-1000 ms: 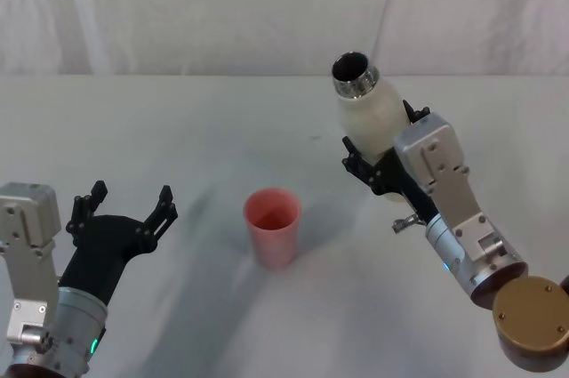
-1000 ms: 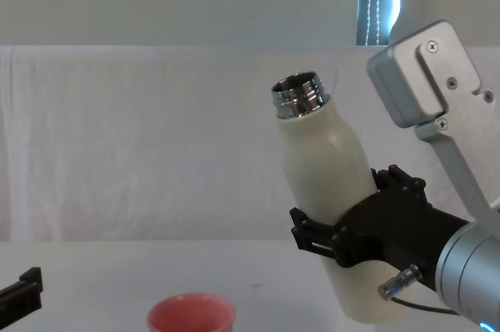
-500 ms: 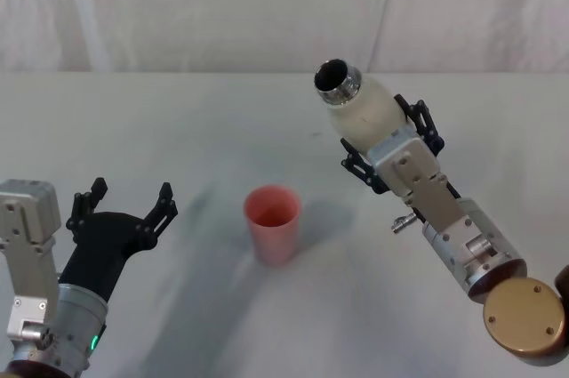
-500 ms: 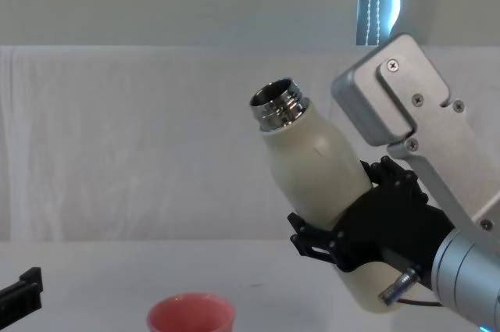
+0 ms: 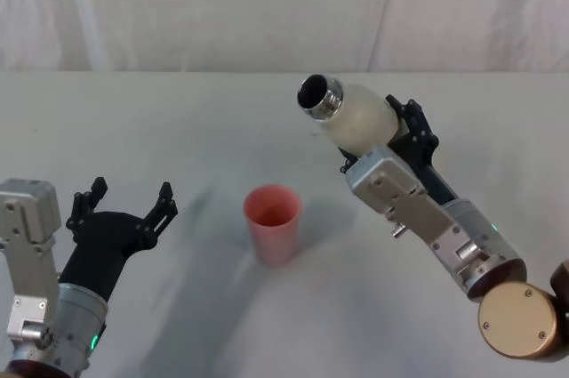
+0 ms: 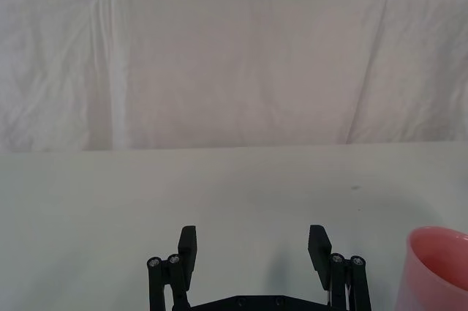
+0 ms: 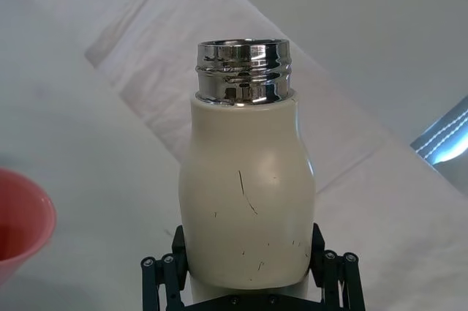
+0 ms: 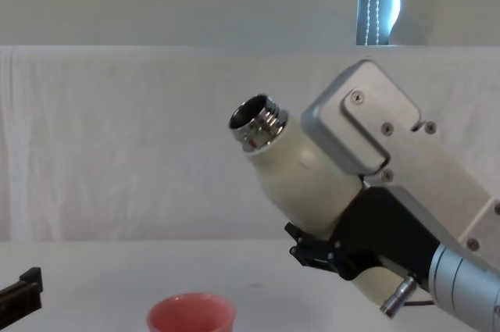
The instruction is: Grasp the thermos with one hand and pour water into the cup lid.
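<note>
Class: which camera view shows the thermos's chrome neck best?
The right wrist view: the thermos fills the centre, its threaded chrome neck sharp, the right hand clamping its middle. The head view shows the neck small, looking into its mouth; the chest view shows it tilted, from the side.

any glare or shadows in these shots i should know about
Right wrist view: the cream-white thermos has bright reflections on its chrome neck. Head view: the salmon-pink cup lid casts a soft shadow on the white table. Chest view: a bright window strip glows behind.
</note>
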### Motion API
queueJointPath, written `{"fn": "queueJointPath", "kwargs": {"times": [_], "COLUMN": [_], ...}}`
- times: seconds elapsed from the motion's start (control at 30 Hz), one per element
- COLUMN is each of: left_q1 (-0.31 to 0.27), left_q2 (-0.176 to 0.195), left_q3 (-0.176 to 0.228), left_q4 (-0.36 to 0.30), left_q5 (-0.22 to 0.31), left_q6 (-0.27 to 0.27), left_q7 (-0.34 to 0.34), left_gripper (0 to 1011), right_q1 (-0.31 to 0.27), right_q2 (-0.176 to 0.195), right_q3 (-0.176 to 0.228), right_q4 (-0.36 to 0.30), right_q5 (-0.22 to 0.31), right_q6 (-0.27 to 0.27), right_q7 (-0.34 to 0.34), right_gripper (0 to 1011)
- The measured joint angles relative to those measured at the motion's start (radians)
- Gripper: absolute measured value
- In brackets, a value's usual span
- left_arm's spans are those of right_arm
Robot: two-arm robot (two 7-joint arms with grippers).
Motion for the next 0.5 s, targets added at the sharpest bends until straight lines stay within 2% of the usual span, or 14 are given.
{"fn": "queueJointPath", "kwargs": {"times": [0.5], "left_q1": [0.000], "left_q2": [0.000], "left_q3": [0.000], "left_q4": [0.000], "left_q5": [0.000], "left_q6": [0.000], "left_q7": [0.000], "left_gripper": [1001], "right_q1": [0.032], "right_q2": [0.046], "right_q3": [-0.049], "right_q4": [0.023], "right_q5": [-0.141], "right_q6": [0.015], "right_q7": [-0.013], "right_gripper": [962]}}
